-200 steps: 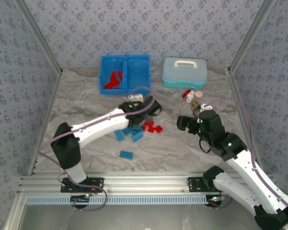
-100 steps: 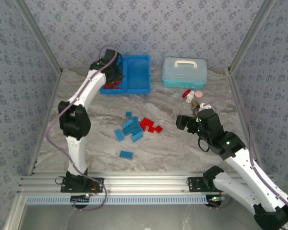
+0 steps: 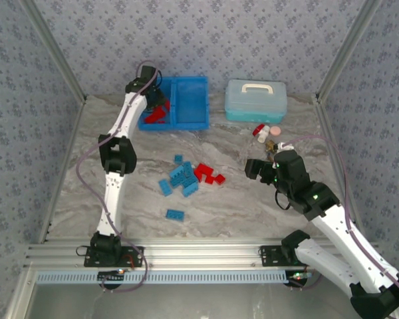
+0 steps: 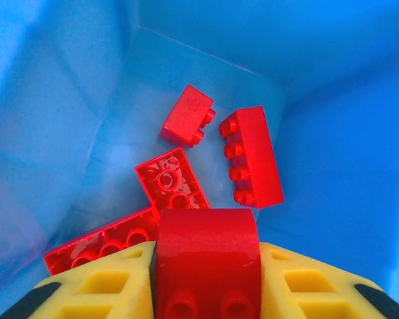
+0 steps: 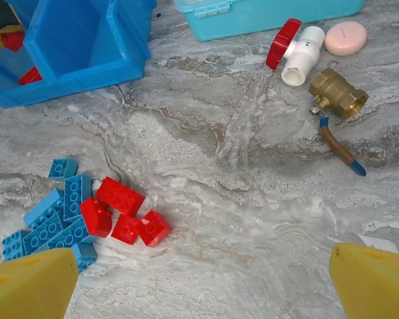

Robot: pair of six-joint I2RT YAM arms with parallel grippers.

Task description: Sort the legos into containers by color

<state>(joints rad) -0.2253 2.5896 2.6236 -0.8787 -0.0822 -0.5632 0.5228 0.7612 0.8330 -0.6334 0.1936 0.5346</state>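
Note:
The blue bin [image 3: 186,79] stands at the back with two compartments. My left gripper [image 3: 156,100] hangs over the left one, shut on a red lego [image 4: 206,256] with a rounded top; the yellow fingers [image 4: 93,292] press its sides. Below it several red legos [image 4: 253,156] lie on the bin floor [image 4: 346,100]. Mid-table lies a pile of blue legos [image 3: 181,178] and red legos [image 3: 207,174], with one blue lego [image 3: 175,214] apart nearer the front. My right gripper [image 3: 256,169] hovers open to the right of the pile [image 5: 123,212], nothing between its fingers [image 5: 33,286].
A pale blue case [image 3: 255,100] with a white handle sits right of the bin. A white pipe valve with a red handle, a pink disc [image 5: 346,36] and a brass fitting [image 5: 338,93] lie at the back right. Bare marbled table lies between the pile and the right gripper.
My left arm has swung from the pile up to the bin's left compartment, carrying the red lego. The right arm has stayed in place.

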